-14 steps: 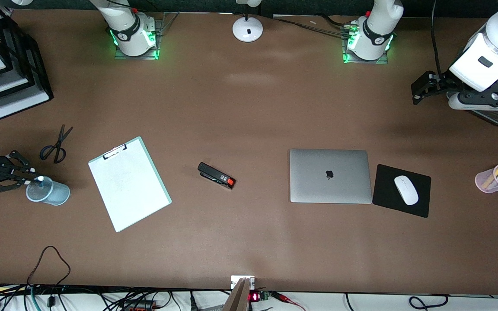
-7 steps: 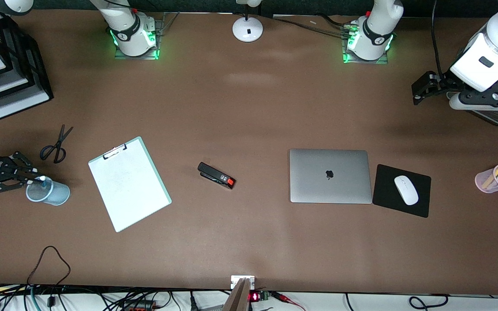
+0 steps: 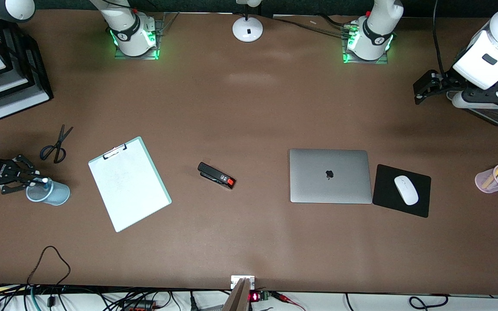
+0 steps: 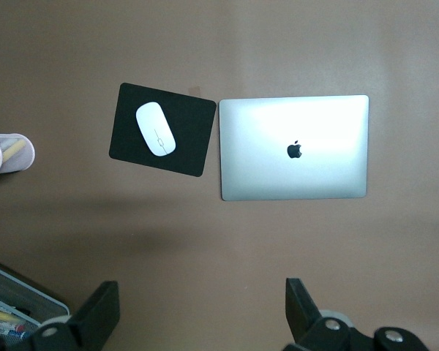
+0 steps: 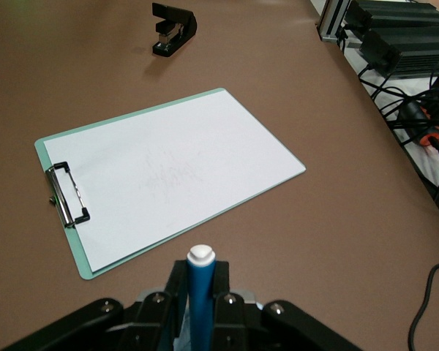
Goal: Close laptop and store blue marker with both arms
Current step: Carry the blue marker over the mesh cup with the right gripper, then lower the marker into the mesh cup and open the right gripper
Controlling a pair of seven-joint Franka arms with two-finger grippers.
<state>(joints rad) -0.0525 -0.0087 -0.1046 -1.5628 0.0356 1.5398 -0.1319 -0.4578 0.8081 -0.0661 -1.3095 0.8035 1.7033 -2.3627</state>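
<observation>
Right gripper [image 3: 26, 183] pinches my light, stiff, slippery marker [image 5: 201, 292] mid-barrel above the cup [image 3: 50, 193]; left gripper [image 4: 197, 307] hangs open.

The lower part of the blue marker [image 5: 201, 292] was hidden between the right gripper [image 5: 199, 311] fingers. The left gripper [image 4: 201, 314] was cut off by the picture's edge, as was the pink pen cup [image 4: 7, 155]. The paper trays [image 3: 2, 65] were partly cropped.
</observation>
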